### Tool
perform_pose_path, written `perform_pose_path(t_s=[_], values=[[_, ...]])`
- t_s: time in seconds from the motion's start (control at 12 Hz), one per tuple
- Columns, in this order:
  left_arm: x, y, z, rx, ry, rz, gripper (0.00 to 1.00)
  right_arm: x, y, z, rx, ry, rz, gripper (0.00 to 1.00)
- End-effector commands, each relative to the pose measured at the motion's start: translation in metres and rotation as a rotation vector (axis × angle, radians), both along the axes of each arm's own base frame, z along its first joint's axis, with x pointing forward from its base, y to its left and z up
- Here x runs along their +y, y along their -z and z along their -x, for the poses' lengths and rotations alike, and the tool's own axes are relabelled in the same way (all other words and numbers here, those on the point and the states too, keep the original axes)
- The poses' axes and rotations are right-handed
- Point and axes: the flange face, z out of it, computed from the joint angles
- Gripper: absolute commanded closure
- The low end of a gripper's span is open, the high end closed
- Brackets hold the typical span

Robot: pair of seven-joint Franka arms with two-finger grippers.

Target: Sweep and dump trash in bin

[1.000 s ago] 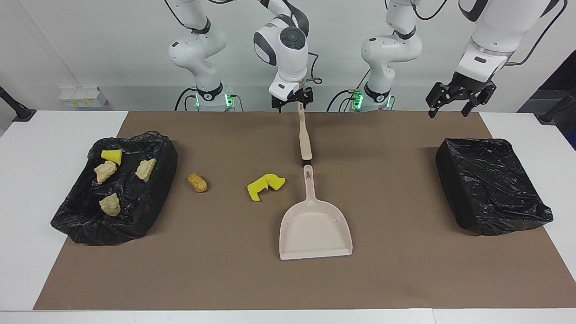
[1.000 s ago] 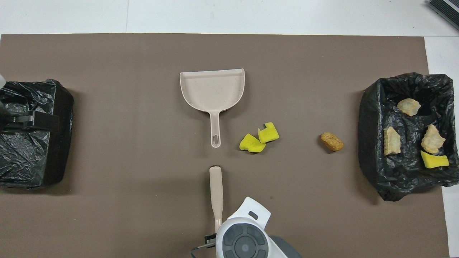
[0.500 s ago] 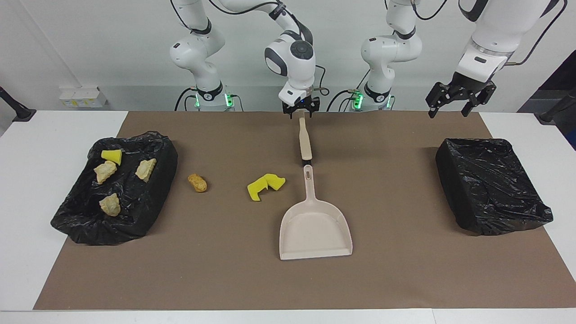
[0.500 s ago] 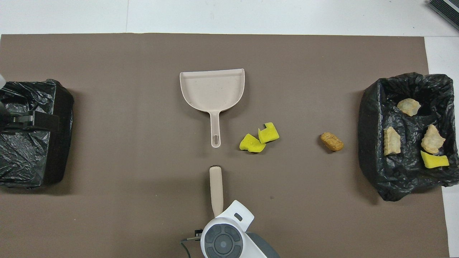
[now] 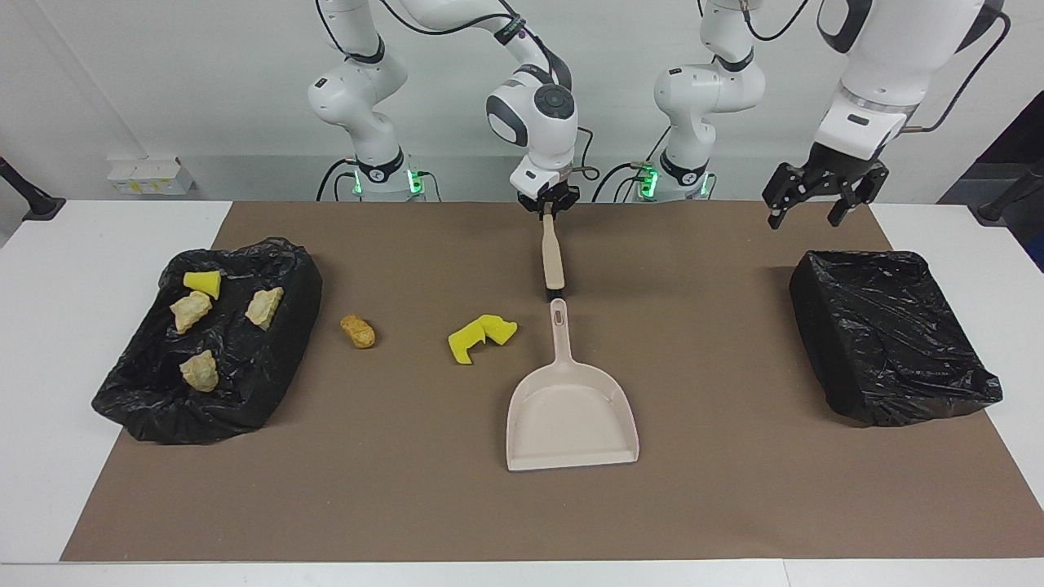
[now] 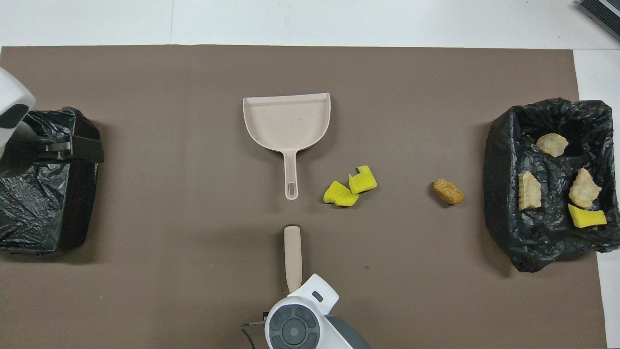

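Since a second ago the right gripper (image 5: 548,209) has come down onto the end of the beige brush (image 5: 552,253) nearest the robots, and its fingers, which stood apart then, now pinch the brush handle. Over the same second the left gripper (image 5: 817,192) has shifted slightly toward the middle of the table; nothing else on the table has moved.

A brown mat (image 5: 408,456) covers most of a white table (image 5: 49,342). The brush lies flat on the mat in the middle, its handle pointing toward the robots. Just farther from the robots than the brush, in line with it but not touching, lies a beige dustpan (image 5: 571,412), handle toward the brush and open mouth away from the robots.

Two bright yellow sponge pieces (image 5: 479,336) touch each other on the mat just beside the dustpan handle, toward the right arm's end. A golden-brown nugget (image 5: 358,331) lies between them and a black-lined bin (image 5: 261,383) at that end. Inside that bin rest three pale bread-like chunks (image 5: 191,311) and one yellow wedge (image 5: 202,282).

A second black-lined bin (image 5: 889,342) sits at the left arm's end. The left gripper hangs in the air, fingers spread wide and holding nothing; seen from above it is over that bin's edge
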Motion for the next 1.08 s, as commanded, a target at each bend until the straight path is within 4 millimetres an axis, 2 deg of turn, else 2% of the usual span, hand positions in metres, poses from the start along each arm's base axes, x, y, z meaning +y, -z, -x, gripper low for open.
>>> perform_pose_path(t_s=[0.0, 0.17, 0.25, 0.33, 0.42, 0.5, 0.58, 0.67, 0.75, 0.83, 0.92, 1.0], values=[[-0.033, 0.024, -0.022, -0.049, -0.010, 0.033, 0.00, -0.001, -0.011, -0.007, 0.019, 0.054, -0.009, 1.00], [-0.049, 0.033, -0.031, -0.063, 0.003, 0.042, 0.00, -0.012, -0.030, -0.020, 0.059, 0.064, 0.021, 1.00], [-0.071, 0.041, -0.040, -0.080, -0.008, 0.060, 0.00, -0.024, -0.045, -0.031, 0.073, 0.076, 0.036, 1.00], [-0.082, 0.056, -0.052, -0.074, -0.037, 0.068, 0.00, -0.040, -0.059, -0.046, 0.088, 0.090, 0.053, 1.00], [-0.111, 0.076, -0.059, -0.047, -0.049, 0.076, 0.00, -0.061, -0.072, -0.058, 0.108, 0.102, 0.060, 1.00], [-0.131, 0.082, -0.068, -0.057, -0.049, 0.094, 0.00, -0.088, -0.083, -0.073, 0.114, 0.117, 0.065, 1.00], [-0.143, 0.103, -0.072, -0.033, -0.053, 0.093, 0.00, -0.118, -0.088, -0.090, 0.109, 0.094, 0.089, 1.00], [-0.178, 0.132, -0.071, -0.024, -0.051, 0.096, 0.00, -0.147, -0.088, -0.107, 0.108, 0.081, 0.117, 1.00], [-0.208, 0.150, -0.071, -0.064, -0.058, 0.106, 0.00, -0.167, -0.087, -0.119, 0.086, 0.077, 0.155, 1.00], [-0.218, 0.158, -0.071, -0.074, -0.050, 0.113, 0.00, -0.183, -0.086, -0.129, 0.064, 0.079, 0.206, 1.00], [-0.228, 0.178, -0.071, -0.051, -0.040, 0.105, 0.00, -0.209, -0.083, -0.143, 0.058, 0.115, 0.240, 1.00], [-0.260, 0.196, -0.060, -0.030, 0.003, 0.101, 0.00, -0.242, -0.080, -0.157, 0.047, 0.149, 0.291, 1.00]])
